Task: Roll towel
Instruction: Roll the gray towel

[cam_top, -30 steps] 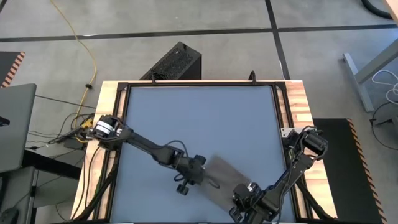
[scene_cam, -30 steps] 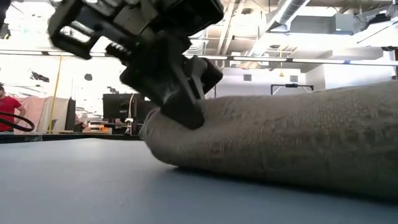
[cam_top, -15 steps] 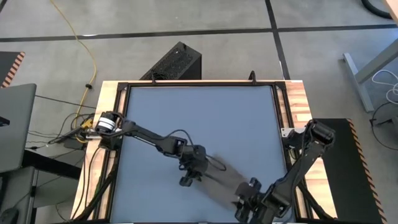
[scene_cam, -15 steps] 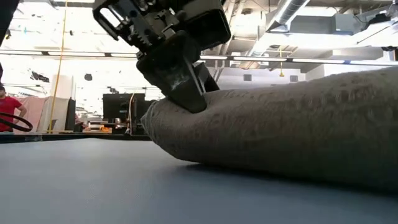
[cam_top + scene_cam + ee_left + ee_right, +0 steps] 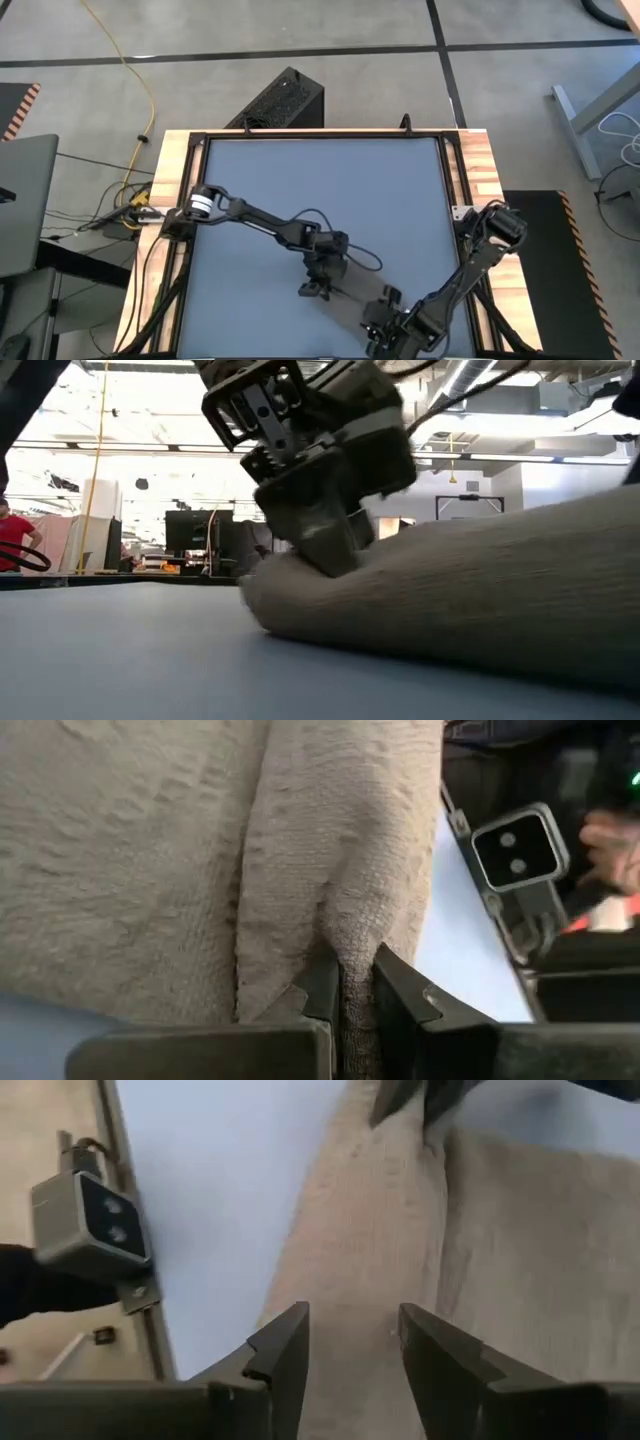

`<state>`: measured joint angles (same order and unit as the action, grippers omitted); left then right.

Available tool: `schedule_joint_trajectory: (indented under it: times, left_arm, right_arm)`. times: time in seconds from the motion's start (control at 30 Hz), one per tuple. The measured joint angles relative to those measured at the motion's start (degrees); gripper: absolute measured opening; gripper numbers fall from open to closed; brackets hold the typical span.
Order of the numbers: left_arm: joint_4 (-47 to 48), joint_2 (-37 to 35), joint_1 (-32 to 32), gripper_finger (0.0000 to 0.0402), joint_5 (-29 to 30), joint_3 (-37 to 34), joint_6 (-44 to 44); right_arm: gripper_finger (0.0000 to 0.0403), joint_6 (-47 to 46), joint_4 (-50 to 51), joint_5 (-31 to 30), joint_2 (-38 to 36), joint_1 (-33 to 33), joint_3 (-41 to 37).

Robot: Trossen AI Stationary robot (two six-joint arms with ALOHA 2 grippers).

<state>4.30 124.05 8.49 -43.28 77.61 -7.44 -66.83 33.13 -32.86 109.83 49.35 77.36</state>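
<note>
The taupe towel (image 5: 352,292) lies bunched into a long, thick ridge (image 5: 480,590) on the blue table near its front edge, right of the middle. My left gripper (image 5: 318,285) is shut on the towel's left end (image 5: 335,555). My right gripper (image 5: 380,322) is at the towel's other end, close to the front edge. It is open, with one finger on either side of the ridge (image 5: 350,1350). In the right wrist view the left gripper's fingers (image 5: 400,1100) show at the far end of the ridge. My left gripper pinches a raised fold of the towel (image 5: 350,935) between its two fingers, at the end of the ridge. The fingers come from above, slanting down. The towel rests on the table and bulges up around the fingers. Whether my right gripper touches the towel, I cannot tell.
The low camera's grey housing (image 5: 515,855) (image 5: 90,1220) sits at the table's front edge, close to both grippers. A black frame (image 5: 478,160) borders the blue surface. The far half of the blue surface (image 5: 320,190) is free. A person in red (image 5: 10,530) stands far off in the room.
My left gripper has stayed about where it was, shut on the towel's end. From above, the towel now looks narrower and more bunched than a second ago. My right gripper has shifted slightly along the front edge.
</note>
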Motion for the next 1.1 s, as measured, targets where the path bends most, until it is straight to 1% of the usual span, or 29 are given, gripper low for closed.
schedule_joint_trajectory:
  times: [0.1,0.2,0.27,0.33,0.4,0.43,0.57,0.63,0.7,0.77,0.83,0.9,1.03,1.1]
  left_arm:
    - [2.4,0.7,0.9,0.0017,2.4,2.9,6.3]
    - [5.1,0.7,1.8,0.0017,5.8,5.6,11.7]
    - [7.3,0.7,2.3,0.0017,7.3,7.1,14.2]
    - [8.1,0.7,2.8,0.0017,8.5,8.3,16.0]
    - [8.6,0.7,3.3,0.0017,9.4,9.0,17.1]
    - [8.7,0.7,3.6,0.0017,9.6,9.2,17.5]
    - [8.8,0.7,4.5,0.0017,9.7,9.8,17.9]
    - [9.3,0.7,5.0,0.0017,9.6,9.8,18.8]
    - [9.7,0.7,5.6,0.0017,9.6,9.8,19.6]
    - [9.7,0.7,6.3,0.0017,9.7,9.8,20.6]
    - [9.8,0.8,7.2,0.0017,9.8,9.8,21.4]
    - [9.1,0.8,7.8,0.0017,11.3,9.4,21.8]
    - [8.7,0.8,8.2,0.0017,13.5,9.2,21.8]
    - [8.6,0.8,7.9,0.0017,14.8,9.2,21.1]
  right_arm:
    - [0.0172,-1.7,1.5,0.0,-0.9,0.6,0.0]
    - [0.0161,-10.4,9.5,-0.8,-2.4,2.3,0.1]
    - [0.0149,-15.7,16.2,-0.9,-2.4,3.8,0.0]
    - [0.0133,-19.5,20.2,-0.7,-1.7,4.8,-0.2]
    - [0.0111,-20.1,18.9,-0.6,-1.7,5.0,-2.2]
    - [0.0099,-19.8,16.6,-0.5,-1.7,4.9,-3.6]
    - [0.004,-15.5,1.9,0.8,-1.7,3.5,-11.7]
    - [0.0016,-14.3,-2.2,0.4,-1.7,2.6,-15.1]
    - [0.0013,-13.8,-3.5,-0.8,-1.9,1.9,-17.1]
    - [0.0021,-11.9,-3.4,-1.1,-2.0,0.7,-18.4]
    - [0.0027,-8.4,-3.5,-1.6,-2.0,-0.9,-19.4]
    - [0.0026,-4.5,-4.3,-1.6,-2.0,-2.5,-20.1]
    - [0.0016,5.2,-8.6,-1.5,-1.9,-5.6,-20.4]
    - [0.0016,8.4,-11.1,-0.7,-1.9,-7.1,-20.5]
